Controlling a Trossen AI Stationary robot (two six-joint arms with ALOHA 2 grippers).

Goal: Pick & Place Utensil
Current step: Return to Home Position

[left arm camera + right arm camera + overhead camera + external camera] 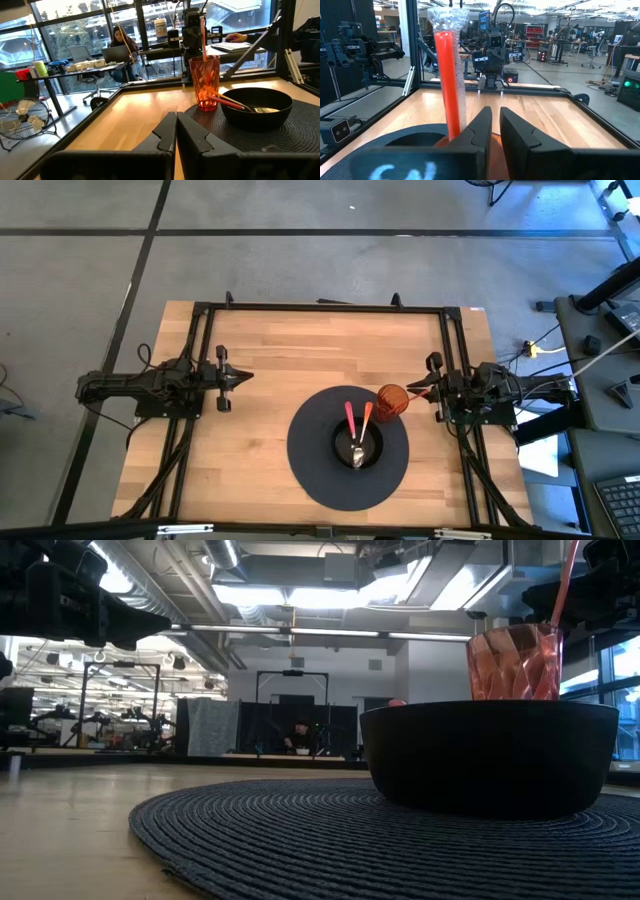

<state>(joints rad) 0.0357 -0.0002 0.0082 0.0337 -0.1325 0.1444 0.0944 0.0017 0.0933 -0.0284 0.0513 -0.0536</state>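
From above, the left tool [238, 378] sits at the table's [260, 340] left side and the right tool [418, 392] is close by the brown glass [392, 402], with the pink fork [351, 423] and orange spoon [367, 418] in the black bowl [338, 448]. At table level, the red straw [566, 580] stands in the glass behind the bowl. The left wrist view shows that tool pressed together and empty, while the right wrist view shows its tool seemingly closed to a slit on nothing with the straw just ahead, so I'd ease that arm straight back.

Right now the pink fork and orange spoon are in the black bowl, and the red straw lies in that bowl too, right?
Not quite: the red straw stands in the brown glass beside the black bowl, as the left wrist view shows. The pink fork and orange spoon are in the bowl.
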